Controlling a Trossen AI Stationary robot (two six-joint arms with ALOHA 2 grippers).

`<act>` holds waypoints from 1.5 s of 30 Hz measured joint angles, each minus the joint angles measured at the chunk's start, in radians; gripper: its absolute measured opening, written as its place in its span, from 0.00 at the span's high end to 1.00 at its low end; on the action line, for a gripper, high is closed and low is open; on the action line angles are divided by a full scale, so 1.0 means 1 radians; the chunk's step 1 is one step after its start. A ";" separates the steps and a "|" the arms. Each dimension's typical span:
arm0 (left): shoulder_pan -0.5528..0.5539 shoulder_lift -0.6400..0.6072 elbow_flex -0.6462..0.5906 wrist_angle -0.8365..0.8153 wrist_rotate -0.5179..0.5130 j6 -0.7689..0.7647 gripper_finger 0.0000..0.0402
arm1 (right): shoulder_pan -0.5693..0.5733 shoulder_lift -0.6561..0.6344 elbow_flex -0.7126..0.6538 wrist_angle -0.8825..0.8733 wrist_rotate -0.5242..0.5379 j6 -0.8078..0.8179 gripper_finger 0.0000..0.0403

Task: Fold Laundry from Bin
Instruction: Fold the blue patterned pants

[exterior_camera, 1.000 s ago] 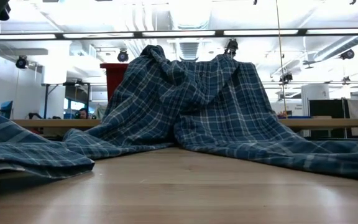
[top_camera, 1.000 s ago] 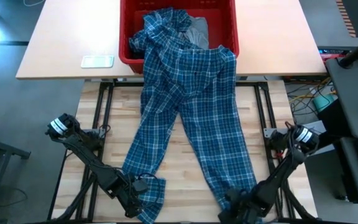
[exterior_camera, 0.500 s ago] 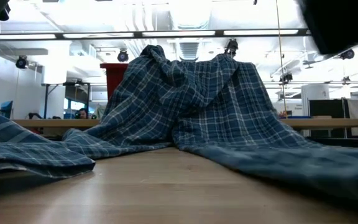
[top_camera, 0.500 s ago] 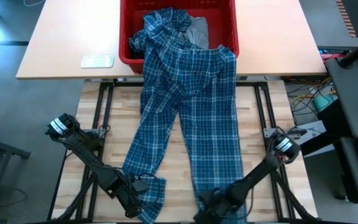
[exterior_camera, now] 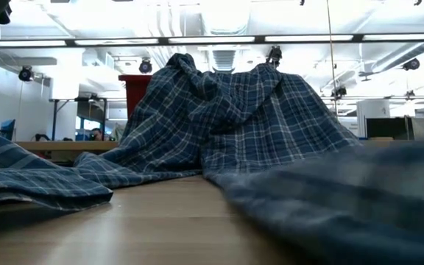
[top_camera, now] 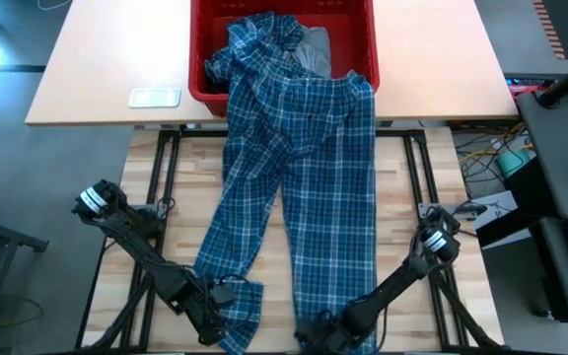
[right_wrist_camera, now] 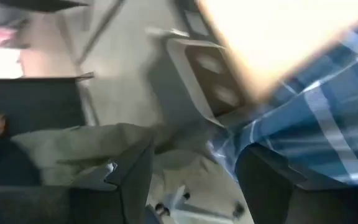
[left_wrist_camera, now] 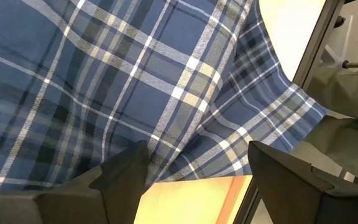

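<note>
Now swung inward along the near edge of the table (top_camera: 185,197): right tool (top_camera: 328,333), part open against the hem of the plaid garment (top_camera: 304,197), a second ago out toward the right corner, now close to the middle. Dragged with it, the right-hand strip of cloth, no longer splayed outward but running nearly straight down from the bin (top_camera: 197,59). Judged a straightening pull before any fold. Parked at the bunched end of the left strip: left tool (top_camera: 220,308), unmoved, cloth right against it; whether gripping or merely resting there, cannot tell. Upper part of the garment heaped inside the red hard-walled bin and draped over its near rim, beside a grey T-shirt (top_camera: 314,49). Soft, thin woven cotton by the look, blue with white checks, rumpled at the top, flatter lower down on pale wood planks.
</note>
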 joint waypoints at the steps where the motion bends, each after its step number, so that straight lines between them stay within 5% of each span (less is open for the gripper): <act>1: 0.000 0.000 0.000 0.000 0.000 0.000 0.35 | 0.000 0.003 -0.001 0.016 -0.008 -0.028 0.49; 8: 0.000 0.000 0.000 0.001 0.028 0.003 0.35 | 0.034 -0.026 0.000 0.061 -0.096 -0.187 0.49; 18: 0.000 0.000 0.000 0.002 0.036 0.017 0.35 | 0.097 -0.048 0.000 -0.353 0.027 -0.045 0.49; 24: 0.000 0.000 0.000 0.002 0.037 0.026 0.35 | 0.120 -0.052 0.003 -0.815 -0.086 -0.015 0.49; 31: 0.000 0.000 0.000 0.002 0.036 0.026 0.35 | 0.199 -0.058 -0.004 -1.440 -0.247 -0.206 0.49; 36: 0.000 0.000 0.000 0.001 0.034 0.026 0.35 | 0.215 -0.160 -0.011 -1.298 -0.234 -0.053 0.49; 41: 0.000 0.000 0.000 -0.003 0.027 0.026 0.35 | 0.247 -0.289 -0.022 -1.051 0.013 0.244 0.49; 45: 0.000 0.000 0.000 -0.002 0.026 0.038 0.35 | 0.271 -0.357 -0.115 -0.848 0.110 0.436 0.49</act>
